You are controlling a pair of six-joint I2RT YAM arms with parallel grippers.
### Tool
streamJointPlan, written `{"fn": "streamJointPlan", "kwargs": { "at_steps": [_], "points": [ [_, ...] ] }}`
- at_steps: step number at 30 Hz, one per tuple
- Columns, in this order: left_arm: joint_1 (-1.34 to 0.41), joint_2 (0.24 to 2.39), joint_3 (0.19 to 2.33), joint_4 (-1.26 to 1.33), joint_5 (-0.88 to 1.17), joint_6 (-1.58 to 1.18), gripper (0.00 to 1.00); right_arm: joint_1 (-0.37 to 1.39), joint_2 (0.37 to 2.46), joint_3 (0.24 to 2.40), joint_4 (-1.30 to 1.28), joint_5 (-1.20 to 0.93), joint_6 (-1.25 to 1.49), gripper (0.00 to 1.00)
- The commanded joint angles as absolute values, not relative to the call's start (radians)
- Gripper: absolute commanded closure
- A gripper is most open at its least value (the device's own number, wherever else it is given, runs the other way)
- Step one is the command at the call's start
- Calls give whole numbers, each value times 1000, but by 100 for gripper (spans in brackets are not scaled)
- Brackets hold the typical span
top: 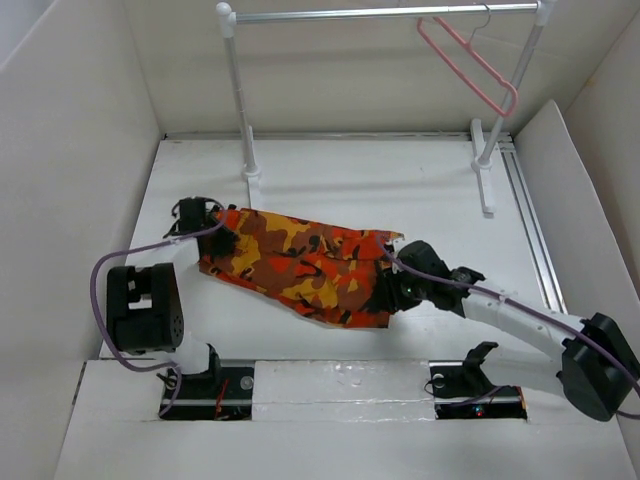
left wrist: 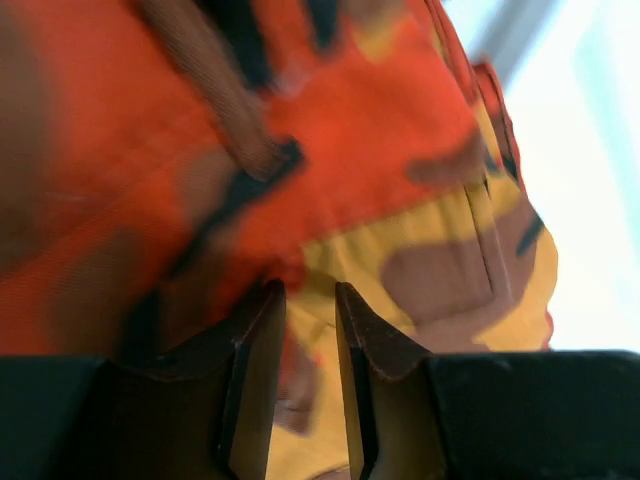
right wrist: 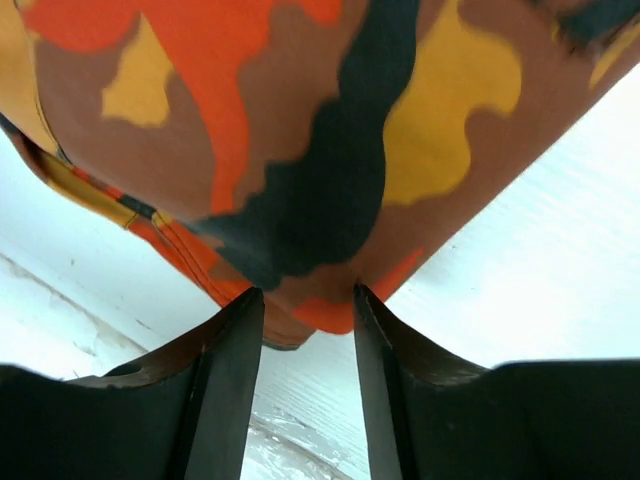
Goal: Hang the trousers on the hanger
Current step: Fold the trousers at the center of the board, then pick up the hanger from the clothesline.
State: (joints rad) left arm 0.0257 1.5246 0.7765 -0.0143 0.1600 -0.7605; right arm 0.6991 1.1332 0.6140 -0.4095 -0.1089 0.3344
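Note:
The camouflage trousers point(top: 300, 262) lie folded flat on the white table point(top: 360, 180), running from upper left to lower right. My left gripper point(top: 218, 240) is at their left end. In the left wrist view the left gripper point(left wrist: 310, 290) has its jaws a little apart, pressed close over the cloth point(left wrist: 380, 130). My right gripper point(top: 383, 290) is at the right end. The right wrist view shows the right gripper point(right wrist: 308, 295) open, with the trousers' edge point(right wrist: 300, 120) just at its fingertips and bare table between the fingers. The pink hanger point(top: 468, 62) hangs on the rail, far from both grippers.
A metal rail point(top: 380, 14) on two white posts point(top: 245, 110) stands at the back of the table. White walls enclose the table on the left, back and right. A metal track point(top: 528, 215) runs along the right side.

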Motion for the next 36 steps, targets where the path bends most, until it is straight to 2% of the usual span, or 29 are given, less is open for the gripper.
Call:
{"fn": "streamJointPlan", "kwargs": {
  "at_steps": [1,5,10,12,16,17,18,20,21,22,23,26,27,28,29,30,31,32,34,36],
  "points": [
    [166,1407,661,-17,149,-773,76,650,1103,515,-310,-126,364,53],
    [303,1264,551,-89,143,-749,76,534,1245,544,-238,-185,266,53],
    [333,1041,528,-182,184,-753,76,471,1433,734,-307,-215,140,55],
    [333,982,563,-201,254,-759,76,462,1416,776,-383,-232,117,55],
    [203,868,682,-209,267,-764,78,471,1251,918,-572,-227,49,49],
    [183,874,742,-216,273,-759,80,471,1191,963,-616,-219,49,46],
    [166,882,768,-213,302,-738,86,457,1169,1045,-621,-219,48,46],
    [93,920,855,-216,295,-724,92,431,1144,1144,-605,-288,14,60],
    [57,936,880,-207,267,-716,99,413,1155,1258,-589,-317,-41,71],
    [13,971,906,-196,241,-695,100,378,1170,1320,-580,-334,-81,82],
    [-99,994,963,-186,209,-687,100,358,1193,1386,-574,-333,-98,100],
    [-301,1126,1122,-198,73,-626,100,224,1317,1665,-548,-427,-156,100],
    [-453,1165,1162,-205,-31,-605,100,188,1344,1724,-535,-434,-166,100],
    [-580,1271,1246,-239,-105,-565,100,101,1449,1961,-558,-455,-182,97],
    [-581,1272,1285,-256,-106,-554,100,62,1450,1963,-577,-457,-183,97],
    [-671,1302,1311,-265,-132,-548,100,23,1489,2042,-595,-445,-199,87],
    [-704,1336,1331,-268,-129,-545,100,-13,1573,2116,-613,-425,-210,64],
    [-734,1338,1330,-250,-126,-545,100,-106,1613,2251,-652,-470,-210,55],
    [-806,1330,1303,-210,-98,-549,87,-202,1684,2334,-635,-567,-177,35],
    [-836,1316,1240,-175,-46,-578,77,-312,1782,2442,-635,-682,-147,31]
  ]
}}
